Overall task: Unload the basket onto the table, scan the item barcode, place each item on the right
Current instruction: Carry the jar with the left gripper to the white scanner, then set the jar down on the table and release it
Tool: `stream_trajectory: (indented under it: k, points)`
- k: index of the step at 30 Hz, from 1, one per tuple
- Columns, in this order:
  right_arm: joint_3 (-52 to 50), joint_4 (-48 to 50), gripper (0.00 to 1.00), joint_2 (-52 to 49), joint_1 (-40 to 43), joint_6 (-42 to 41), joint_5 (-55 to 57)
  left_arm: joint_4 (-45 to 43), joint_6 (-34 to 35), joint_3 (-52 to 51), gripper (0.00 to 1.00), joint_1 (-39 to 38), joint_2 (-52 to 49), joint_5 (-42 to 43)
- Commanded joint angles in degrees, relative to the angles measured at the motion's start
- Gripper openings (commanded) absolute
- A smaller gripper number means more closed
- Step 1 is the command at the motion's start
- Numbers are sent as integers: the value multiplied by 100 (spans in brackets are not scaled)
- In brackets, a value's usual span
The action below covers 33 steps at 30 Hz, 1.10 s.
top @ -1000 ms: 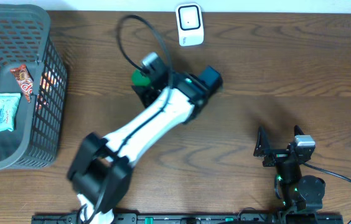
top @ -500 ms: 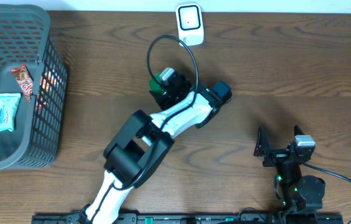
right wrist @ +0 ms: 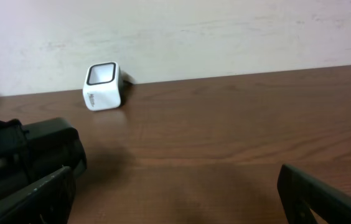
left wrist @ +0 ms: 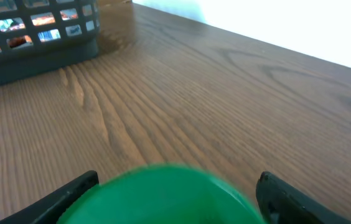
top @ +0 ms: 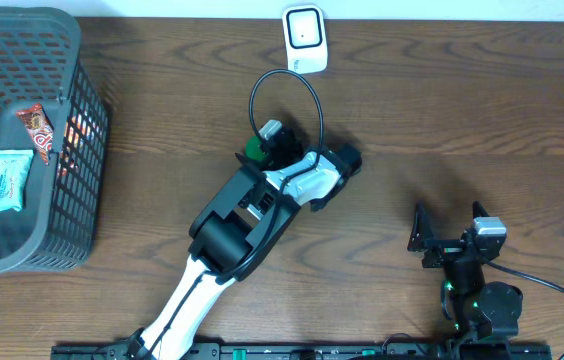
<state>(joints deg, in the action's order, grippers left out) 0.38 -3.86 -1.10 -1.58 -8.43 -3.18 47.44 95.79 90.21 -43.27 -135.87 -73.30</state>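
Observation:
A green item (top: 253, 150) lies on the wooden table below the white scanner (top: 304, 38). In the left wrist view the green item (left wrist: 163, 196) fills the space between my left gripper's (left wrist: 175, 193) fingers. It meets the left finger, while bare wood shows between it and the right finger, so the gripper is open around it. No barcode shows. My right gripper (top: 445, 238) stands open and empty at the front right. From the right wrist view the scanner (right wrist: 102, 85) stands by the far wall.
A dark mesh basket (top: 80, 160) stands at the left edge, holding a red snack (top: 37, 132) and a pale blue packet (top: 4, 180). The left arm's cable (top: 284, 75) loops up between the arm and the scanner.
My left arm has moved down with the green item, closer to the table, and its jaws have widened. The right arm has not moved.

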Motion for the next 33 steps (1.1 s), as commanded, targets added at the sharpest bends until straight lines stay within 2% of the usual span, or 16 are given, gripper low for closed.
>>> stream_trajectory:
  k: [1, 3, 4, 7, 16, 19, 21, 22, 23, 24, 26, 27, 28, 30, 33]
  points:
    - [-4, -24, 99, 7, -61, 59, 9, -2, -72, -7, 83, 50, -59, -310]
    - [-4, -22, 99, 7, -61, 59, 9, 0, -310, -4, 95, 46, -50, -595]
    - [-4, -22, 99, 7, -61, 59, 9, 2, -487, -4, 98, 31, -39, -813]
    - [-4, -22, 99, 7, -61, 59, 7, 63, -1200, 9, 98, -63, 107, -1672]
    - [-4, -22, 99, 7, -61, 59, 7, 496, -2332, 81, 98, -289, 1716, -1274]
    - [-4, -22, 99, 7, -61, 59, 9, 446, -2964, 87, 98, -354, 2599, -492]
    - [-4, -22, 99, 7, -61, 59, 9, 225, -3893, 87, 98, -293, 3176, 125]
    - [-4, -22, 99, 7, -61, 59, 9, -66, -4951, 87, 98, -186, 3571, 649]
    - [-4, -22, 99, 7, -61, 59, 9, -184, -5416, 87, 98, -133, 3707, 901]
    - [-4, -22, 99, 7, -61, 59, 9, -450, -6551, 90, 98, 11, 4028, 1589]
    - [-4, -22, 99, 7, -61, 59, 9, -549, -7969, 125, 98, 328, 4511, 2863]
    - [-4, -22, 99, 7, -61, 59, 9, -404, -8268, 179, 98, 564, 4782, 3394]
    - [-4, -22, 99, 7, -61, 59, 9, -227, -8260, 227, 98, 815, 5003, 3654]
    - [-4, -22, 99, 7, -61, 59, 7, 133, -8142, 278, 98, 1467, 5466, 4024]
    - [-4, -22, 99, 7, -61, 59, 9, 575, -7753, 278, 98, 2835, 6063, 4819]
